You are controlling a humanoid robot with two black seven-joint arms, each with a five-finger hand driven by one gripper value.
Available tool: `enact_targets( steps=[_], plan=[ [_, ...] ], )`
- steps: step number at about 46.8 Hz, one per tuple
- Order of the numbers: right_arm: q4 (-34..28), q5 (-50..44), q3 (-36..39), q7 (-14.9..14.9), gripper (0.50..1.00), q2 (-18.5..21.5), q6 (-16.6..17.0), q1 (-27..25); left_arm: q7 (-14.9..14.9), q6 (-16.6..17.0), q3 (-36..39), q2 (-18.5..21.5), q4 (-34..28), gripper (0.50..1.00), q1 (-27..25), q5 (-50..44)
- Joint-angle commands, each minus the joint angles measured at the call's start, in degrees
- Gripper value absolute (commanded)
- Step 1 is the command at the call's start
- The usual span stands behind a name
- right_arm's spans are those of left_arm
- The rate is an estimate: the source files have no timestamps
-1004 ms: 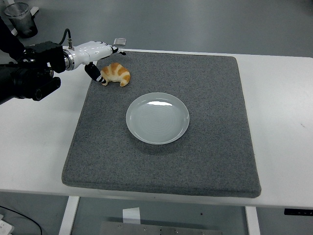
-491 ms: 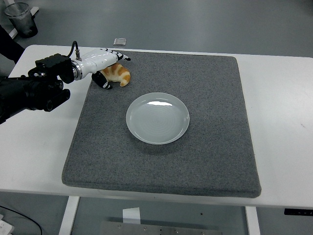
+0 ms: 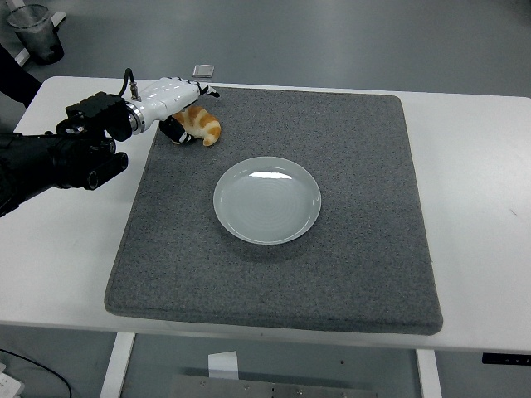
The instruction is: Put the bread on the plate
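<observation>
The bread, a golden croissant (image 3: 204,126), lies at the far left corner of the grey mat (image 3: 348,249). My left hand (image 3: 192,114), white with black fingertips, is on it from the left: the fingers (image 3: 206,90) reach over its far side and the thumb (image 3: 177,137) sits at its near left end. The fingers are still spread, not closed on the bread. The pale round plate (image 3: 267,199) sits empty at the middle of the mat, to the near right of the bread. The right arm is out of view.
A small square object (image 3: 203,70) lies on the floor beyond the table's far edge, just behind my left hand. A dark see-through waste bin stands on the floor beyond the table's far left corner. The white table (image 3: 481,182) shows around the mat.
My left hand has moved right onto the croissant, its fingers now over the top and its thumb at the near side. The croissant and plate have not moved.
</observation>
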Motion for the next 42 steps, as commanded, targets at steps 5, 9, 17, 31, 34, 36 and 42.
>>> enact_targets(
  steps=[5,9,17,31,34,36,42],
  plan=[
    [0.0,0.0,0.0,0.0,0.932,0.0,0.0,0.0,1.9,-0.1,0.0,-1.3,0.3,0.913,0.0,-1.6],
    [0.0,0.0,0.0,0.0,0.932,0.0,0.0,0.0,3.4,-0.2,0.0,-2.0,0.3,0.913,0.1,-2.4],
    [0.0,0.0,0.0,0.0,0.932,0.0,0.0,0.0,3.6,-1.0,0.1,-2.8,0.1,0.917,1.0,-2.6],
    [0.0,-0.1,0.0,0.0,0.932,0.0,0.0,0.0,3.8,-2.9,0.3,-3.0,-0.3,0.915,1.0,-2.6],
    [0.0,-0.1,0.0,0.0,0.932,0.0,0.0,0.0,3.8,-3.0,0.3,-3.0,-0.2,0.913,1.0,-2.6],
    [0.0,-0.1,0.0,0.0,0.932,0.0,0.0,0.0,3.9,-3.0,0.3,-3.0,-0.1,0.911,1.0,-2.6],
    [0.0,-0.1,0.0,0.0,0.932,0.0,0.0,0.0,4.0,-3.0,0.3,-3.2,0.2,0.857,1.0,-2.6]
  ],
)
